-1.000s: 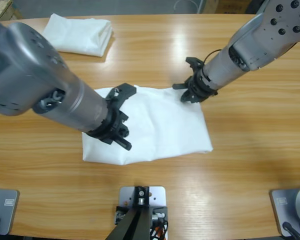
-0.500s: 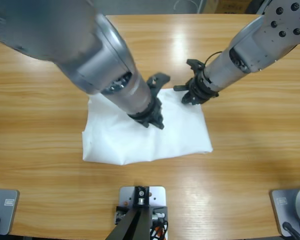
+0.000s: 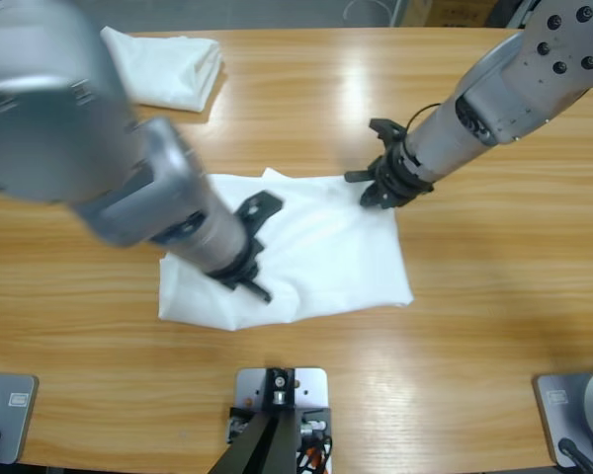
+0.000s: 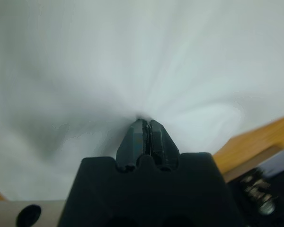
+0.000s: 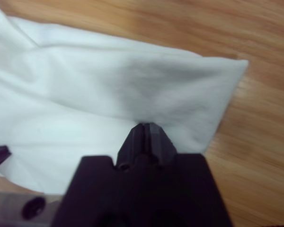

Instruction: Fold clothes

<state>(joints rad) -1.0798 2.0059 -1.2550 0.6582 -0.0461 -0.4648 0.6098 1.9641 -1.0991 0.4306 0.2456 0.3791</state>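
Observation:
A white T-shirt [image 3: 326, 247] lies partly folded and rumpled on the wooden table [image 3: 494, 326]. My left gripper [image 3: 260, 289] reaches in from the upper left over the shirt's lower left part. In the left wrist view this gripper [image 4: 145, 124] is shut, and the shirt [image 4: 132, 56] puckers in folds that run out from its tips. My right gripper [image 3: 374, 193] comes from the upper right to the shirt's top right corner. Seen from the right wrist, it [image 5: 144, 126] is shut with its tips in the cloth [image 5: 85, 94] near that corner.
A second white T-shirt [image 3: 168, 69] lies folded at the table's far left corner. Bare wood [image 5: 255, 142] lies to the right of the worked shirt and along the table's front edge.
My left arm swung from the shirt's left side to its middle and back down to the lower left. The shirt slid slightly left and its top edge bunched up. The right gripper barely moved.

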